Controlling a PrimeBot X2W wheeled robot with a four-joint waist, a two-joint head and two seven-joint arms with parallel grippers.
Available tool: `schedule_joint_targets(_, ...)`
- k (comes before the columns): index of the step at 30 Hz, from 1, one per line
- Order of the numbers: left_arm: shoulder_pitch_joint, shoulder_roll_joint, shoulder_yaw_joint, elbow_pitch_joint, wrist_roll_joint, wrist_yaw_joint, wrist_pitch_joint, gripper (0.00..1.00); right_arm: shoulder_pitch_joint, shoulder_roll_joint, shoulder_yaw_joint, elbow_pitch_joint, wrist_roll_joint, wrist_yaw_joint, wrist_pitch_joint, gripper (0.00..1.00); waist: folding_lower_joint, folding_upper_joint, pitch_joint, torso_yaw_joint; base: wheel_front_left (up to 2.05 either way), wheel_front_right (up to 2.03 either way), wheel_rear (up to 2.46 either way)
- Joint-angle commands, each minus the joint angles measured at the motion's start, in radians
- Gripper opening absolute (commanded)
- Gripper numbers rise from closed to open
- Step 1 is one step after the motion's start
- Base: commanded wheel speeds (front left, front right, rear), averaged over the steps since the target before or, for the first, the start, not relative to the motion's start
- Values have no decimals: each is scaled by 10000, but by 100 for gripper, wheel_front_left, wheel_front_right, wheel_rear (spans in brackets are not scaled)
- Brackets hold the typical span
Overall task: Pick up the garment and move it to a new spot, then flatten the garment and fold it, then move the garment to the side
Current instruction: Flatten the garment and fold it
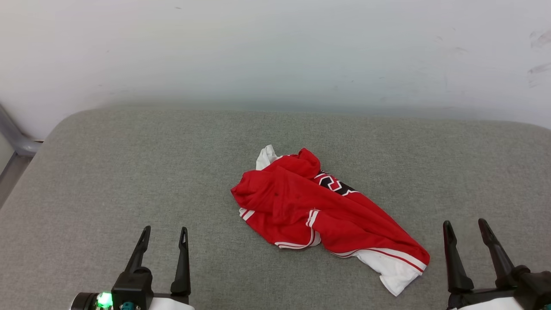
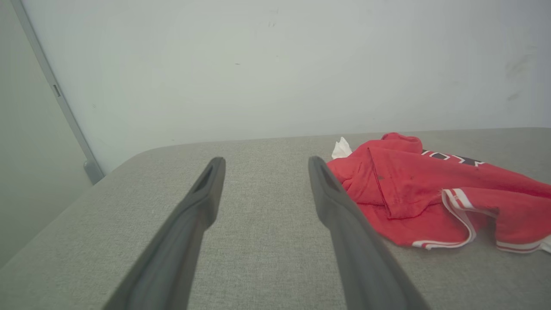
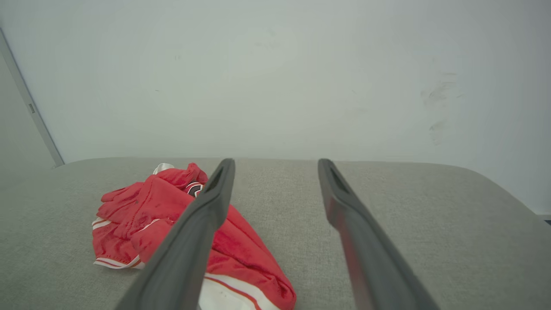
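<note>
A crumpled red jersey (image 1: 318,206) lies on a grey cloth-covered bench (image 1: 129,172), with a pale wall (image 1: 275,51) behind the bench. The jersey sits a little right of the bench's middle, bunched into a long heap that runs from the far left toward the near right. A white sleeve (image 1: 396,271) with red trim spills out at its near right end. A smaller white scrap (image 1: 266,157) pokes out at its far end. A patch of black, white-outlined lettering (image 1: 333,184) shows on its far side, and striped trim edges its near side.

Both grippers hover at the near edge of the bench, fingers pointing toward the wall. The left gripper (image 1: 165,229) is to the left of the jersey and nearer the robot, well apart from it. Its jaws are spread wide, with nothing between them but bare bench. In its wrist view the jersey lies beyond and to the right of its right finger.

The right gripper (image 1: 465,222) is just right of the white sleeve, close to it but not touching. Its jaws also stand wide and grip nothing. In its wrist view the jersey lies to the left, partly hidden behind its left finger.
</note>
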Motion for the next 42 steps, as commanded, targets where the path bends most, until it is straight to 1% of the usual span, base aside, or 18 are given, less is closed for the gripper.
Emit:
schedule_joint_targets(1, 50, -77, 38, 30, 14, -58, -26, 100, -162, 28, -44, -75, -45, -7, -20, 100, 0, -1, 10, 9, 0, 0, 0)
schedule_joint_targets(2, 27, -99, 21, 39, 6, -93, -26, 100, -194, 28, -61, -113, -68, -7, -20, 100, 0, -1, 18, 16, 0, 0, 0)
schedule_joint_targets(6, -447, -46, -123, 80, -5, -509, -26, 100, -220, 28, -115, -214, -69, -7, -20, 100, 0, -1, 78, 61, 0, 0, 0)
schedule_joint_targets(9, -1038, 121, -250, 216, 17, -987, -26, 100, -170, 28, -66, -266, -47, -7, -20, 100, 0, -1, 139, 54, 0, 0, 0)
schedule_joint_targets(13, -2062, 550, -542, 729, -184, -1648, -26, 100, -123, 28, 26, -263, -16, -7, -20, 100, 0, -1, 214, -39, 0, 0, 0)
schedule_joint_targets(15, -2640, 837, -876, 1119, -363, -1846, 30, 100, -137, 26, 32, -265, -19, -8, -20, 100, 0, -1, 258, -104, 0, 0, 0)
schedule_joint_targets(16, -2954, 1009, -1087, 1277, -511, -1926, 249, 100, -158, 26, 37, -281, -29, -7, -20, 100, 0, -1, 300, -141, 0, 0, 0)
schedule_joint_targets(18, -3628, 1416, -1652, 1449, -929, -1981, 814, 100, -242, 28, 21, -301, -54, -7, -20, 100, 0, -1, 407, -199, 0, 0, 0)
schedule_joint_targets(19, -3952, 1659, -2141, 1469, -1284, -1977, 1184, 100, -299, 28, 18, -321, -65, -7, -20, 100, 0, -1, 462, -232, 0, 0, 0)
schedule_joint_targets(24, -5642, 3003, -4274, 1144, -3609, -1982, 3343, 100, -442, 28, -1, -367, -87, -7, -20, 100, 0, -1, 736, -373, 0, 0, 0)
schedule_joint_targets(26, -6197, 3420, -5071, 1040, -4545, -1984, 4367, 100, -511, 26, 0, -365, -70, -7, -20, 100, 0, -1, 842, -448, 0, 0, 0)
schedule_joint_targets(27, -7027, 3961, -6060, 989, -5782, -1985, 5865, 100, -639, 28, 32, -384, -45, -7, -20, 100, 0, -1, 1027, -582, 0, 0, 0)
schedule_joint_targets(28, -7278, 4132, -6383, 972, -6123, -1986, 6344, 100, -671, 26, 38, -386, -41, -7, -20, 100, 0, -1, 1091, -633, 0, 0, 0)
schedule_joint_targets(30, -7743, 4375, -6967, 1033, -6698, -1986, 7210, 100, -753, 26, 45, -386, -42, -7, -20, 100, 0, -1, 1225, -744, 0, 0, 0)
schedule_joint_targets(33, -8368, 4696, -7808, 1182, -7172, -1987, 8106, 100, -916, 25, 62, -418, -44, -7, -20, 100, 0, -1, 1483, -948, 0, 0, 0)
schedule_joint_targets(38, -9096, 4971, -9196, 1507, -7840, -1986, 8962, 100, -1165, 28, 13, -461, -32, -7, -20, 100, 0, -1, 1929, -1231, 0, 0, 0)
schedule_joint_targets(42, -9535, 5080, -10196, 1903, -8190, -1988, 9231, 100, -1410, 26, 35, -499, -15, -7, -20, 100, 0, -1, 2366, -1429, 0, 0, 0)
